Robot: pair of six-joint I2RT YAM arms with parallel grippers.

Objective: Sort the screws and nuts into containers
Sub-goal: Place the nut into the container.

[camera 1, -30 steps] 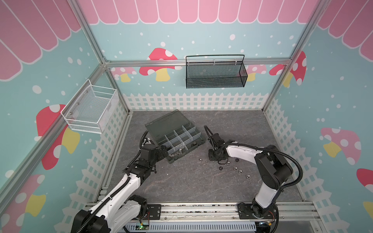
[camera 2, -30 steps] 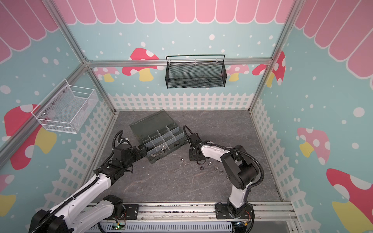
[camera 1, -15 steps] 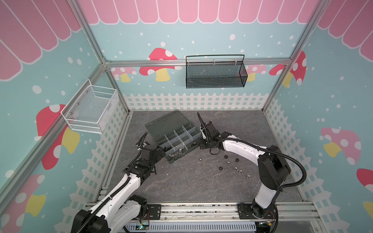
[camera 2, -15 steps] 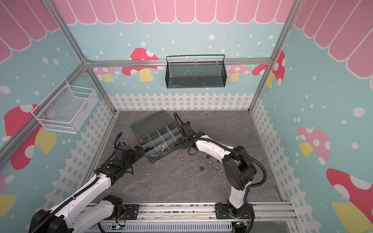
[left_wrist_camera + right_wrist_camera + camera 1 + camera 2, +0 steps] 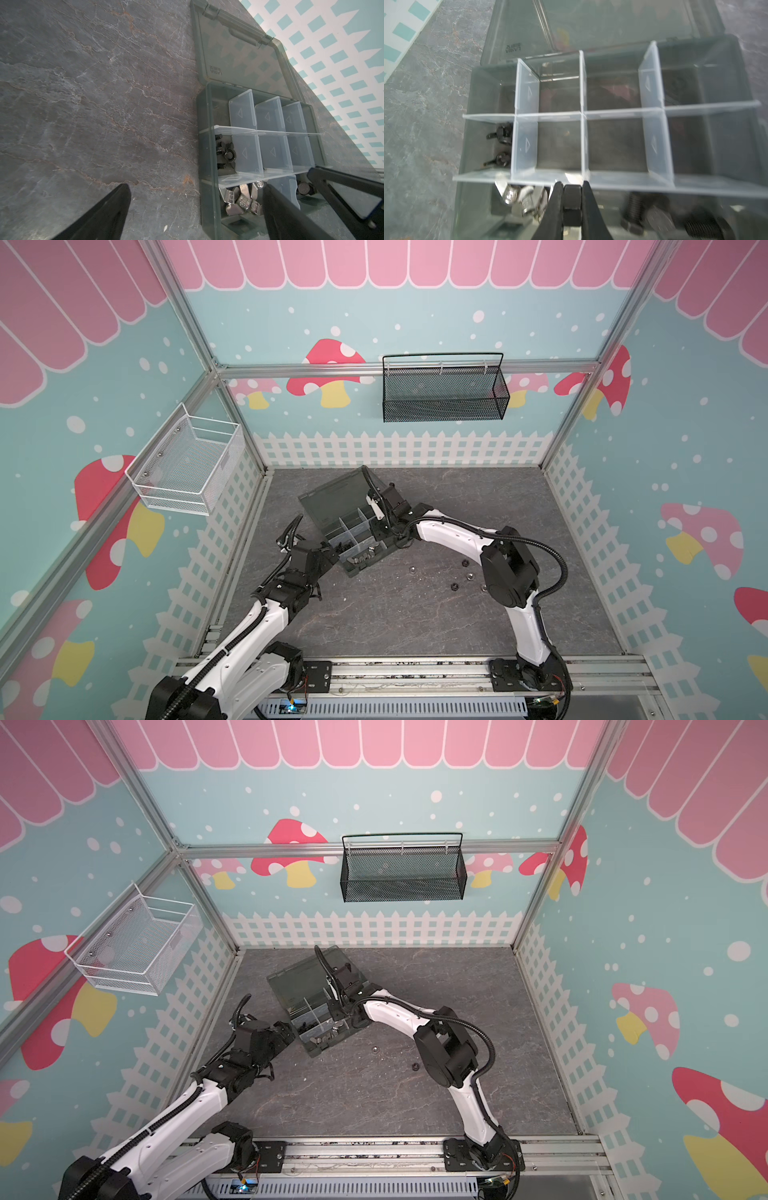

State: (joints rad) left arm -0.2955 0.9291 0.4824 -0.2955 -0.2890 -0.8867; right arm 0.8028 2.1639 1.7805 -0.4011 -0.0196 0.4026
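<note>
The dark grey organizer box (image 5: 351, 571) lies open on the table, its smoky lid (image 5: 332, 495) folded back. My right gripper (image 5: 572, 184) is shut on a black hex nut (image 5: 572, 197) and hovers over the containers (image 5: 560, 143), above the divider at the near row. Silver winged nuts (image 5: 525, 199) fill a near compartment; black winged nuts (image 5: 500, 133) sit in the one behind. Black screws (image 5: 641, 216) lie in the near row too. My left gripper (image 5: 196, 187) is open and straddles the box's end wall (image 5: 205, 158). Loose nuts (image 5: 455, 585) rest on the table.
A black mesh basket (image 5: 442, 393) hangs on the back wall. On the left wall there is a white wire basket (image 5: 187, 466). Both arms crowd the box from opposite sides. More loose nuts (image 5: 375, 1050) lie right of the box, by the right arm's elbow.
My right gripper has travelled from the loose nuts on the table leftward to above the box, staying shut. The left arm shifted slightly at the box's corner, still open.
</note>
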